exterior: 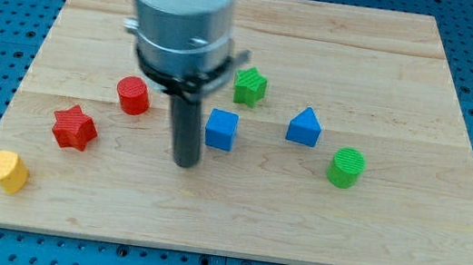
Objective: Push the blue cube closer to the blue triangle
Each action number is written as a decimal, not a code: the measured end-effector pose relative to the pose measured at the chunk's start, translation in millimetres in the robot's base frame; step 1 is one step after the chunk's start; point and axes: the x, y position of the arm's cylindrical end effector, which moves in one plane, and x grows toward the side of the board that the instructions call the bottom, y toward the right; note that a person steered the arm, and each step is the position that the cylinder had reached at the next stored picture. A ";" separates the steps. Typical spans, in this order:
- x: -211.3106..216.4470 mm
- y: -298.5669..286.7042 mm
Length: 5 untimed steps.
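Here my tip [184, 163] rests on the desk [388, 235] just to the view's left of the blue cube [220, 129] and slightly lower in the view; whether the rod touches the cube's near corner cannot be told, though the gap looks very small; there are no jaws on this arm, only the straight dark rod [185, 130] under its grey collar, so nothing is pinched. The blue cube sits near the desk's middle, with the blue triangle [305, 127] to its right in the view, apart from it with bare wood between them; the green star [250, 87] lies just above the cube toward the view's top, near but not touching. Further to the view's right and a little lower stands the green cylinder [345, 168], close beside the blue triangle but separate. On the view's left, the red cylinder [132, 96] sits beside the rod's upper housing; the red star [74, 127] lies below and left of it; the yellow block [8, 170], roughly heart-shaped, sits near the bottom-left corner.
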 end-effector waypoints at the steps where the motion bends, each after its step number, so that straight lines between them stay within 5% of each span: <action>1: -26.8 -7.8; 4: -20.4 46.3; 5: 55.7 4.0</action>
